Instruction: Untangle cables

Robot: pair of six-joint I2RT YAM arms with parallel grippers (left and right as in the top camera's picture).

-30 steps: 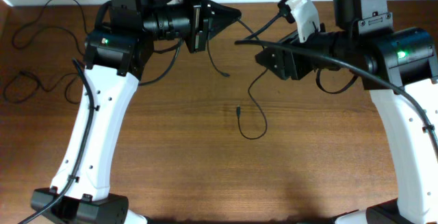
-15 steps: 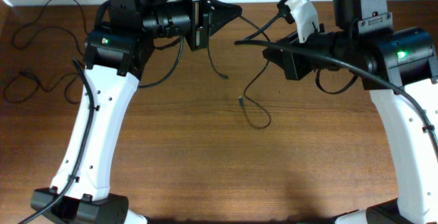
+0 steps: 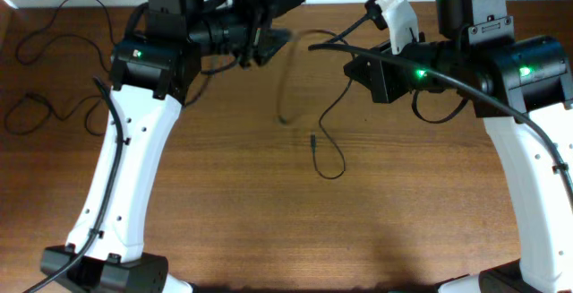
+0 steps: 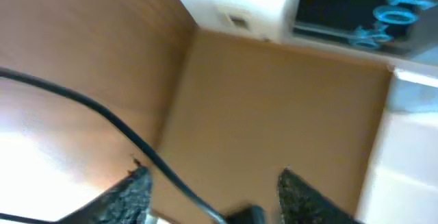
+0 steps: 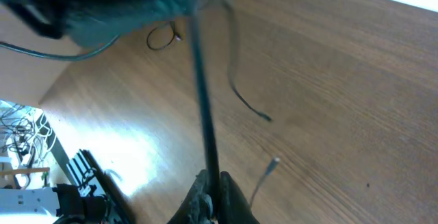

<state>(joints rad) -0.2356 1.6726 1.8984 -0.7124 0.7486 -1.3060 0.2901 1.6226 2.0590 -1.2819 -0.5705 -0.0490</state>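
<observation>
Brown wooden bench (image 3: 269,230), white wall past the far edge. Right end effector (image 5: 215,186) is pinched fully closed on one black cable (image 5: 204,107), which runs straight from its fingertips toward the left arm. Left end effector (image 4: 212,176) sits near the far edge, jaws wide apart, with a thin black strand (image 4: 120,128) crossing between the fingers, not clamped. Silvery plug end (image 3: 312,139) and a small loop hang in the air below the right end effector. More cables (image 3: 45,105) are looped by the left edge.
</observation>
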